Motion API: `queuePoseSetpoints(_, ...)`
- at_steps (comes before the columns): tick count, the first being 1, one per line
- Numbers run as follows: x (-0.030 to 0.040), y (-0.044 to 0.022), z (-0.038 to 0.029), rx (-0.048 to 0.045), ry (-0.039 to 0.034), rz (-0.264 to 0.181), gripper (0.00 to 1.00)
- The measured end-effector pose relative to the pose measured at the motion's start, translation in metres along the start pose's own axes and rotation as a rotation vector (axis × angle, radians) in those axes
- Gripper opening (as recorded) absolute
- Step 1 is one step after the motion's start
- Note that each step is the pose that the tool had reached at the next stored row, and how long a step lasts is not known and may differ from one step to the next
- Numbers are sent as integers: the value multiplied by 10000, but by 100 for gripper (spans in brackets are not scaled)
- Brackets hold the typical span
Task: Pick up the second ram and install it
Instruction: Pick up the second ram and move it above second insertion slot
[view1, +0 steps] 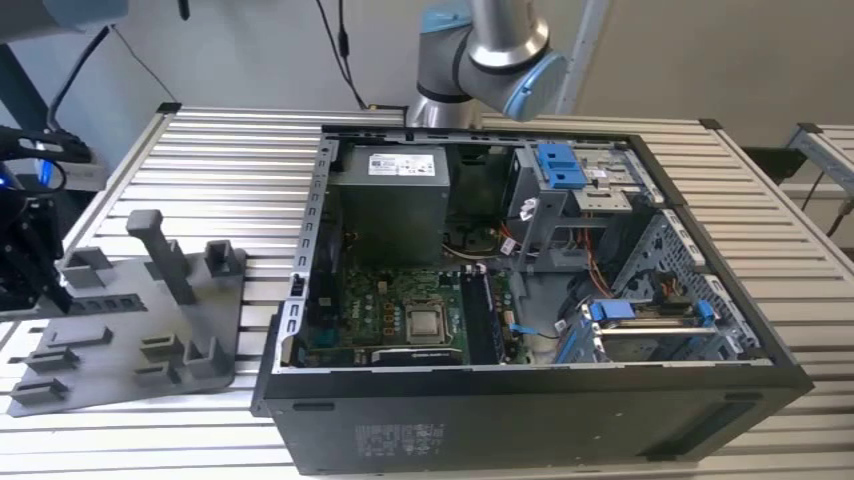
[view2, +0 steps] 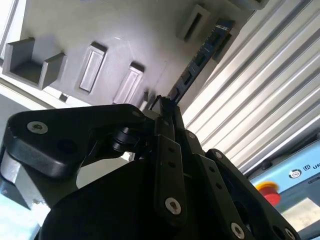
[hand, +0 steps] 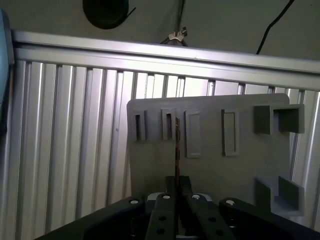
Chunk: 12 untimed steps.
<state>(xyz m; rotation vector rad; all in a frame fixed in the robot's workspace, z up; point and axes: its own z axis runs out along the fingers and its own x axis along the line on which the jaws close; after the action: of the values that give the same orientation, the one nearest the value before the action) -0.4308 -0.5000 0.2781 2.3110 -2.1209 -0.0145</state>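
Pinching the second ram (view2: 200, 60) between its pressed-together fingers, the gripper (view2: 165, 106) hangs over the grey tray (view1: 100, 360) at the exterior view's lower left. We judge the stick could twist in so narrow a grip, or snag on the tray.

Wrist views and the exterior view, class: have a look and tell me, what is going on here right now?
A robot arm has its hand shut on a thin dark memory stick, seen edge-on in the first wrist view. It holds the stick over the grey tray, close to the tray's slots; whether the stick is clear of the tray cannot be told. The open computer case stands on the slatted table, to the exterior view's right of the tray. The stick is not yet at the case.
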Motion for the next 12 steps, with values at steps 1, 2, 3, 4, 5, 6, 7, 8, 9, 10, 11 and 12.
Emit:
queuePoseSetpoints(1, 0, 0, -18, 0, 0, 0, 14)
queuePoseSetpoints(2, 0, 0, -36, 0, 0, 0, 14)
queuePoseSetpoints(3, 0, 1, -54, 0, 0, 0, 14)
queuePoseSetpoints(4, 0, 1, -72, -1, 1, 0, 14)
queuePoseSetpoints(5, 0, 1, -94, 0, 1, -1, 14)
queuePoseSetpoints(6, -1, 1, -119, 1, 0, 0, 14)
queuePoseSetpoints(7, 0, 1, -145, 0, 0, 0, 14)
queuePoseSetpoints(8, -1, 2, -173, 0, 0, 0, 14)
queuePoseSetpoints(9, -1, 2, -203, -1, 1, -1, 14)
queuePoseSetpoints(10, -1, 2, -231, -1, 1, 0, 14)
queuePoseSetpoints(11, -1, 2, -260, 0, 0, 0, 14)
queuePoseSetpoints(12, -1, 3, -287, -1, 1, -1, 14)
